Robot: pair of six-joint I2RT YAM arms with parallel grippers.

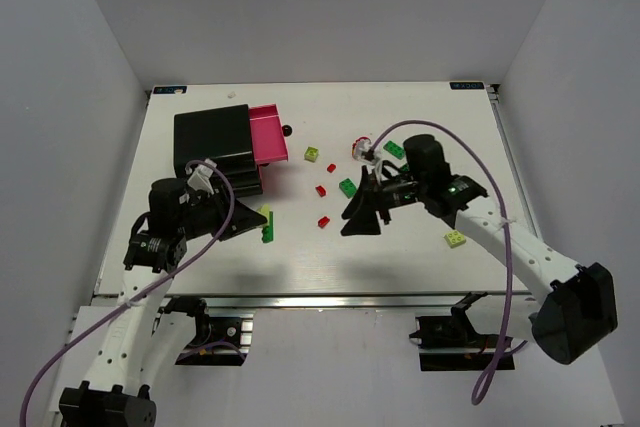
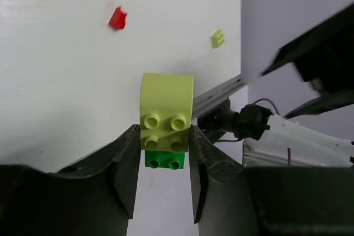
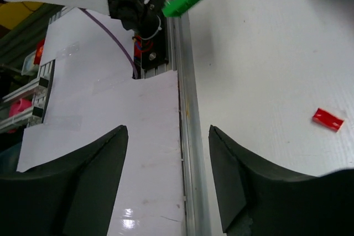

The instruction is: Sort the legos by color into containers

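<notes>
Left gripper (image 2: 164,136) grips stacked legos (image 2: 166,109); right gripper (image 3: 167,132), spread, apparently faces table (image 3: 265,53) edge.

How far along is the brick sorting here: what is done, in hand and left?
Done: nothing visible; no brick shows in the black box or the pink box. In hand: the left gripper is shut on a lime brick stacked on a green brick. Left: loose red bricks, green bricks and lime bricks on the table; the right gripper is open, empty.

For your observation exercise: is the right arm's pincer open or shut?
Open: in its wrist view the right pincer gapes wide, with nothing gripped in the gap.
</notes>
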